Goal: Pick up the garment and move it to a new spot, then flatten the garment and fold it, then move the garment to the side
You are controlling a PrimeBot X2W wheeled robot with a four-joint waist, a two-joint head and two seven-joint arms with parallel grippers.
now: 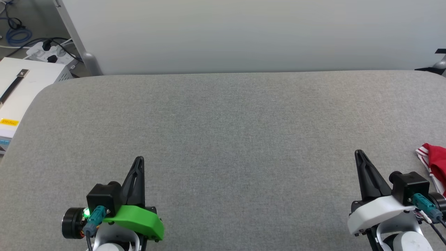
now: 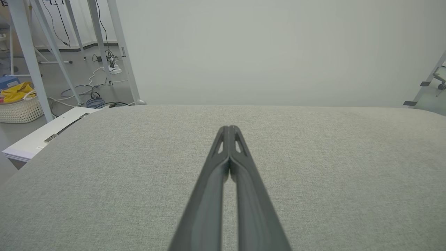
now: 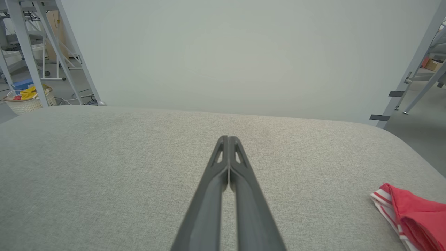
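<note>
The garment [image 1: 435, 162] is a bunched red cloth with red-white striped trim, lying at the right edge of the grey padded table [image 1: 223, 132]; most of it runs out of the head view. The right wrist view has the garment [image 3: 414, 212] at its lower right. My right gripper [image 1: 359, 153] is shut and empty, its tips a little to the left of the garment, not touching it. In its wrist view the right gripper [image 3: 228, 138] points over bare fabric. My left gripper [image 1: 139, 159] is shut and empty at the lower left; the left gripper [image 2: 229, 128] also points across bare table.
A pale wall panel [image 1: 244, 35] stands behind the table's far edge. To the left lie a white box [image 1: 21, 90], a power strip with cables [image 1: 48, 52] and a basket with yellow cloth [image 2: 19, 101]. Metal frame legs [image 3: 414, 66] stand at the right.
</note>
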